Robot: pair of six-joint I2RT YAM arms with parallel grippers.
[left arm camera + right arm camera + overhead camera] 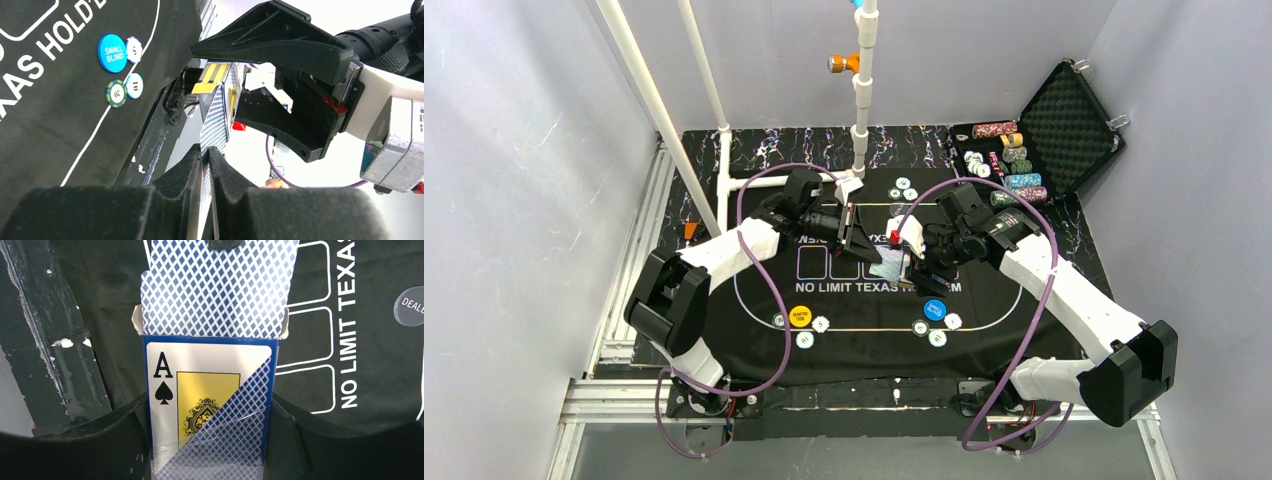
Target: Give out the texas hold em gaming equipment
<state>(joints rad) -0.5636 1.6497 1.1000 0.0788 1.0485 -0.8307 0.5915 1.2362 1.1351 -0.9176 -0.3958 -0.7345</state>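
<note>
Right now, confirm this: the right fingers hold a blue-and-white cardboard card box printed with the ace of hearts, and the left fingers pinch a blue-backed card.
Not hearts: the right wrist view shows the ace of spades on the blue-and-white cardboard card box. The right fingers hold it, and the left fingers pinch a blue-backed playing card.

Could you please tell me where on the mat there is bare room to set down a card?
Free: the mat between the yellow button disc and blue button disc clusters. Crowded: the centre, where the left gripper pinches a card from the card box in the right gripper; also by the case.
</note>
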